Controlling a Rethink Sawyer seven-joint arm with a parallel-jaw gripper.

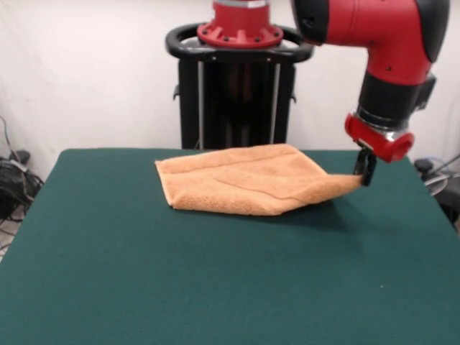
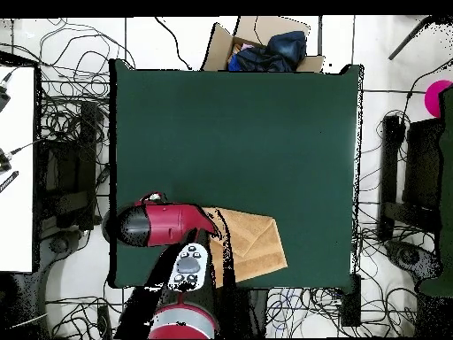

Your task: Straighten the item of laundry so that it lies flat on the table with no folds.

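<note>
Orange-tan terry towel [image 1: 244,185], folded, on green table [image 1: 144,287]: soft, light, limp; gripper [image 1: 364,170] clamped on one lifted corner, best hold.

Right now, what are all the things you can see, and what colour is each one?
Towel: one, orange-tan, on the table close to the pedestal, folded over, one corner lifted off the table at the gripper.
Table: one, dark green top, fills most of the front view.
Cardboard box: one, brown, with dark blue cloth inside, on the floor past the table edge opposite the robot.
Cables: many, black, on the floor round the table.
Pedestal: one, black, behind the table.
Arm: one, red and black, reaching down to the towel's corner.
Gripper: one, black, shut on the towel's corner.
</note>
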